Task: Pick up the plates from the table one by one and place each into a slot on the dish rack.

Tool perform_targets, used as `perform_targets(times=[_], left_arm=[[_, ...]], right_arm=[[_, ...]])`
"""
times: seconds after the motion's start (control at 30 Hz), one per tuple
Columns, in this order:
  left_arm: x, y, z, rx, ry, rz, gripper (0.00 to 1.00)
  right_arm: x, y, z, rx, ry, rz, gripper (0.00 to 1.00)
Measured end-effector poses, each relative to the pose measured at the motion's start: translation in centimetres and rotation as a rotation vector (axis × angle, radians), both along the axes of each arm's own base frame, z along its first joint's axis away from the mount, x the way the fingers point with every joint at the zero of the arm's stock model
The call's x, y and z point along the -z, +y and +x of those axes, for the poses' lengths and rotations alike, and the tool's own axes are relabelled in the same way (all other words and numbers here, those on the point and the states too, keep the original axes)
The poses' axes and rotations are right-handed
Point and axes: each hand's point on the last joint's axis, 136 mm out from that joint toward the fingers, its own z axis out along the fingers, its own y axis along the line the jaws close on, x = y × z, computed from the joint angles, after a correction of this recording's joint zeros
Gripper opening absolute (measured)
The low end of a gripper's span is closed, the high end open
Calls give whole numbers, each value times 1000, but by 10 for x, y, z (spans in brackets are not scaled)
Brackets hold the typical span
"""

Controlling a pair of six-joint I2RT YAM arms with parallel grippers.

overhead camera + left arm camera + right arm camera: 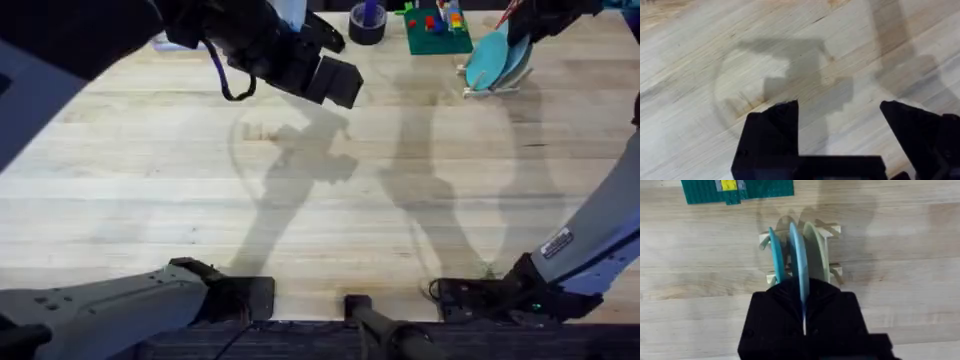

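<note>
The rack (800,255) stands on the bench (330,200) at its far right, a small pale wooden frame with thin uprights. Three plates stand on edge in it, side by side. In the right wrist view they read, from one side to the other, as a teal plate (776,255), a sky-blue plate (798,260) and a pale green plate (817,252). From overhead the teal plate (487,62) faces the camera and the other two are mostly hidden behind it.

The right tool (804,310) sits at the rack, its black fingers pinched narrowly on the upper edge of the sky-blue plate, which is upright in the middle slot. Overhead, the right tool (530,25) shows as a dark shape just above the rack.

The left tool (837,130) hangs over bare wood at the far left-centre of the bench, its fingers spread wide with nothing between them; its shadow falls on the planks below. Overhead it appears as a dark block (335,80).

Beside the rack, toward the middle of the far edge, lies a green base (438,30) carrying small red, blue and yellow pieces, and next to that a dark tape roll (367,22). The bench is pale butcher-block with visible grain, crossed by the arms' shadows.
</note>
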Motion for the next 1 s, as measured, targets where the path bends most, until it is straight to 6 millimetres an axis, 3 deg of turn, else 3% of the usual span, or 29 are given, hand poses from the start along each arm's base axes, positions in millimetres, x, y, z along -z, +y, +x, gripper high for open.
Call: perform_targets(times=[0.3, 0.47, 1.0], left_arm=[[0, 0, 0, 0, 0, 0, 995], [0, 0, 0, 0, 0, 0, 995], [0, 0, 0, 0, 0, 0, 995]], right_arm=[[0, 0, 0, 1, 1, -2, 29], [0, 0, 0, 1, 2, -2, 113], [0, 0, -1, 3, 3, -2, 157]])
